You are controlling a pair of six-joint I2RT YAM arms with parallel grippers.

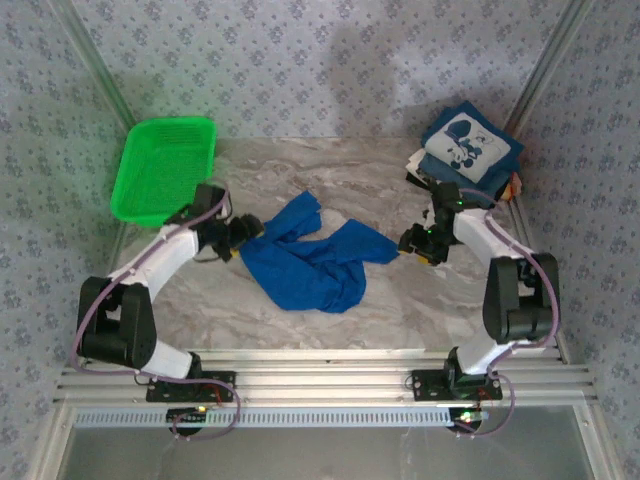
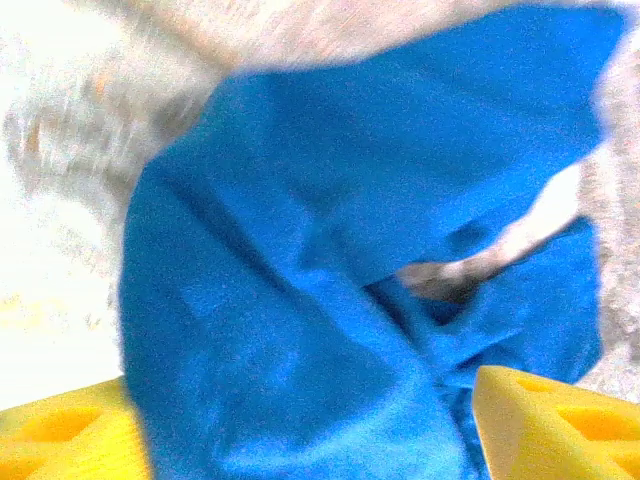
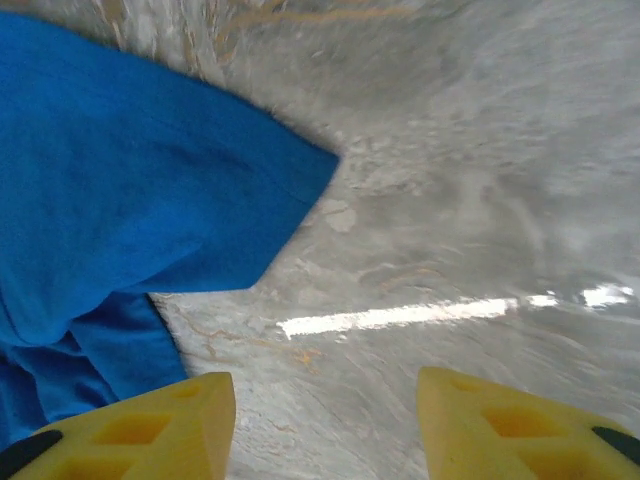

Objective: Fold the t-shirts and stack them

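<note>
A royal-blue t-shirt (image 1: 305, 262) lies crumpled in the middle of the marble table (image 1: 400, 300). My left gripper (image 1: 243, 235) is at its left edge. In the left wrist view the yellow fingers (image 2: 555, 425) stand wide apart, and the blue cloth (image 2: 300, 300) fills the gap between them, so the left gripper (image 2: 310, 440) is open. My right gripper (image 1: 408, 242) sits just off the shirt's right sleeve tip. It is open (image 3: 325, 420) over bare table, with the sleeve (image 3: 130, 190) to its left. A stack of folded t-shirts (image 1: 468, 150), the navy one with white print on top, rests at the back right.
A green mesh basket (image 1: 163, 170) stands at the back left corner. Patterned walls close in the table on three sides. Bare marble (image 3: 480, 200) lies in front of and right of the right gripper.
</note>
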